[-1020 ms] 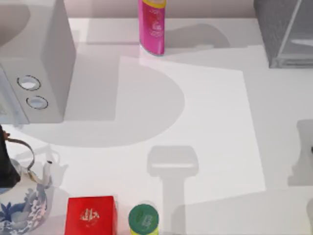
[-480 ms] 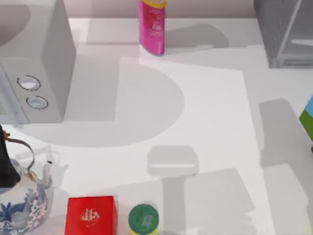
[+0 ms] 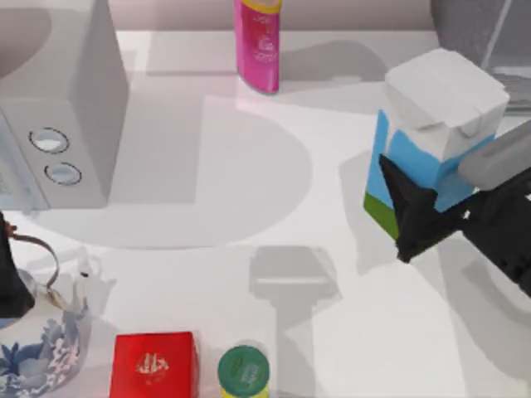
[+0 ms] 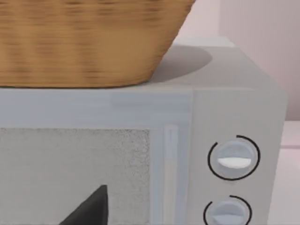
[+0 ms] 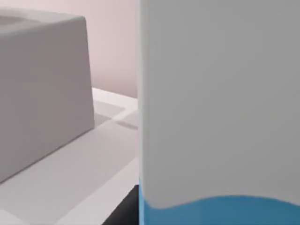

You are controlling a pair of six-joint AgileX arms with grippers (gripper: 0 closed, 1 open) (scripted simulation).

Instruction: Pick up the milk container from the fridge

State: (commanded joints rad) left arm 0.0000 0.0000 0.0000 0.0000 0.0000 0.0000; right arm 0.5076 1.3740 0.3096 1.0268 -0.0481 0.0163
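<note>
Over the white table (image 3: pixel 249 191), the right gripper (image 3: pixel 415 217) is clamped on the milk container (image 3: pixel 436 124), held aloft just forward of the fridge (image 3: pixel 477 50); risk: low side grip lets the top-heavy carton tip or slip.

Milk container (image 3: pixel 438 137), earlier barely at the right edge, now well inward; right gripper (image 3: pixel 423 211) alongside

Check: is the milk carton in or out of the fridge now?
Out. The milk carton hangs over the table, clamped by the right gripper, apart from the fridge.
</note>
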